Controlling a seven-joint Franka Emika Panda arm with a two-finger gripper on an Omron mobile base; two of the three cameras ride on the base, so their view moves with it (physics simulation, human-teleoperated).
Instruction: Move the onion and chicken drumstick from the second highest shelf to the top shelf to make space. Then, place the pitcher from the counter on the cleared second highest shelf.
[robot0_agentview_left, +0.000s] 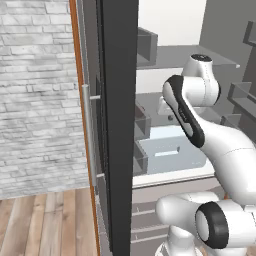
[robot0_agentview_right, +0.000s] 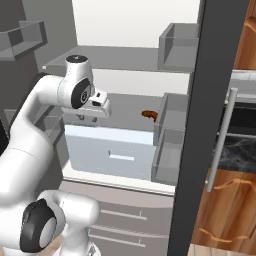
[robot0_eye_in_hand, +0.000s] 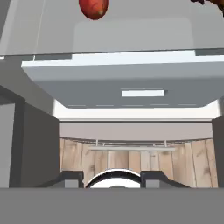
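You see the white arm's two-finger gripper reaching in over the see-through grey second highest shelf, its jaws parted and empty. The glossy round red onion lies on that slab, and the reddish-brown chicken drumstick rests farther right, apart from it.
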